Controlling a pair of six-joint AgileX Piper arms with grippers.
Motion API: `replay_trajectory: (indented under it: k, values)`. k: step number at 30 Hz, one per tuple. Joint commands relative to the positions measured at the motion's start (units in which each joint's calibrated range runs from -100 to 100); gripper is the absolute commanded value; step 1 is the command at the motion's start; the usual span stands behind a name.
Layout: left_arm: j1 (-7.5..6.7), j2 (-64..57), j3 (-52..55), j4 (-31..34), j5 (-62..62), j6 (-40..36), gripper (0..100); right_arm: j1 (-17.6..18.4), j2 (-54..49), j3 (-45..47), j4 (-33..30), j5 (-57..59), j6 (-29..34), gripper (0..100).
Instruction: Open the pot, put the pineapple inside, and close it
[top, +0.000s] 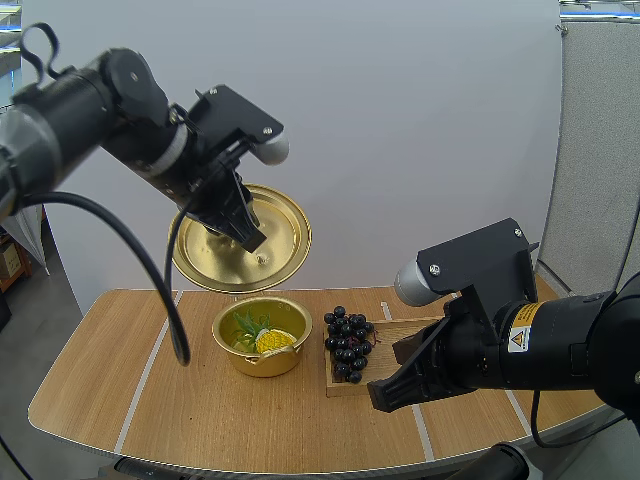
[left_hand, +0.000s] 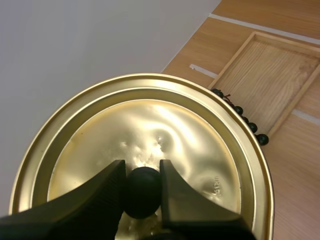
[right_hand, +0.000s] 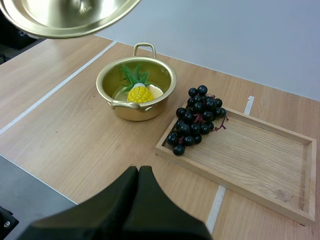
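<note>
My left arm (top: 90, 110) comes in high above the pot (top: 250, 362), wrist bent downward. My left gripper (top: 250, 235) hangs over the pot, its fingers pinching the black knob (left_hand: 142, 192) of the lid (top: 285, 250). My right arm (top: 540, 350) lies low to the right of the pot. My right gripper (top: 382, 397) points down toward the tray's near left corner, fingers pressed together on nothing.
</note>
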Motion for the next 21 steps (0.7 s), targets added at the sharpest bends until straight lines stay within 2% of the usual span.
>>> replay_trajectory:
  k: [1, 12, 17, 21]
  values:
    - [-0.14, 5.6, 2.8, 0.3, -11.9, -0.6, 0, -0.2, -0.4, 0.3, -0.4, 0.1, -0.4, 0]
    - [-0.14, 20.0, 3.0, 0.1, -16.2, 1.0, 0, -0.2, -0.4, 0.3, -0.4, 0.1, -0.4, 0]
    - [-0.07, 25.3, 3.0, -4.4, -16.5, 4.2, 0, -0.2, -0.4, 0.3, -0.4, 0.1, -0.4, 0]
    - [0.0, 28.4, 3.0, -5.0, -17.4, 6.2, 0, -0.2, -0.4, 0.3, -0.4, 0.1, -0.4, 0]
